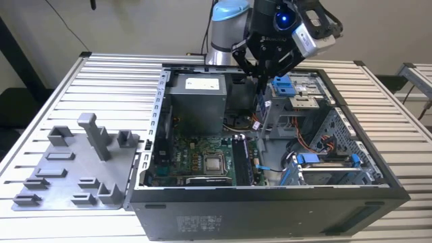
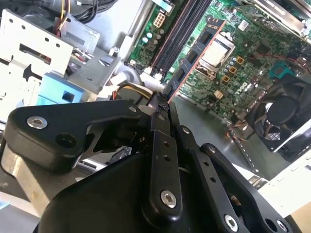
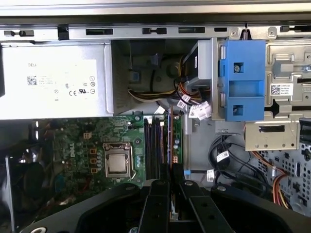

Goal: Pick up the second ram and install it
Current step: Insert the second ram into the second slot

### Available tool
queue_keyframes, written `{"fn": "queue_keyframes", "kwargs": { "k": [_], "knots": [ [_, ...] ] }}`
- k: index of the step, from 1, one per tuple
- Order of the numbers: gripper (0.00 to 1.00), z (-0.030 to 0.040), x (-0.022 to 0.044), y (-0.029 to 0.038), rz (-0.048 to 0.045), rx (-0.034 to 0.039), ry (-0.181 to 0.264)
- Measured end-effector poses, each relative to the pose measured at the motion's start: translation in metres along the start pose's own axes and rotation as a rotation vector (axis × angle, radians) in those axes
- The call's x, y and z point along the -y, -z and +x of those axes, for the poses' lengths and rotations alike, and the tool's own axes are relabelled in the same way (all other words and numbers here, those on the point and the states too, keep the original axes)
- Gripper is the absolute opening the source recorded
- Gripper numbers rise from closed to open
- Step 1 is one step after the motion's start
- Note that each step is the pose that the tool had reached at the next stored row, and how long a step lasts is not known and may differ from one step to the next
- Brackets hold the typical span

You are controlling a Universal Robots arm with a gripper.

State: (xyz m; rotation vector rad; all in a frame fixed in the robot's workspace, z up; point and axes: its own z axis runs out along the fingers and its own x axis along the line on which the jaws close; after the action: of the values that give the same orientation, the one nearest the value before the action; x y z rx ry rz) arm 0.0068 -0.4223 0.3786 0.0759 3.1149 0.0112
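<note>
Slatted metal worktop point(image 1: 101, 81) carries an open computer case point(image 1: 270, 202) beside a grey tray point(image 1: 68, 172). Above the case's green motherboard point(image 3: 73, 145), the black tool point(image 2: 163, 104) is clamped on the second ram point(image 2: 194, 53), held edge-down over the long memory slots point(image 3: 154, 145).

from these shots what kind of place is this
Likely a robotics lab bench for PC assembly: an open computer case lies on a slatted metal table, a grey parts tray sits beside it, and the gripper holds a ram stick over the motherboard.
</note>
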Motion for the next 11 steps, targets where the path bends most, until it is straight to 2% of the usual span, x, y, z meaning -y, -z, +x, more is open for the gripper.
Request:
{"fn": "queue_keyframes", "kwargs": {
  "k": [11],
  "knots": [
    [0.14,-0.0004,0.0001,-0.0113,0.0001,-0.0006,0.000]
  ]
}}
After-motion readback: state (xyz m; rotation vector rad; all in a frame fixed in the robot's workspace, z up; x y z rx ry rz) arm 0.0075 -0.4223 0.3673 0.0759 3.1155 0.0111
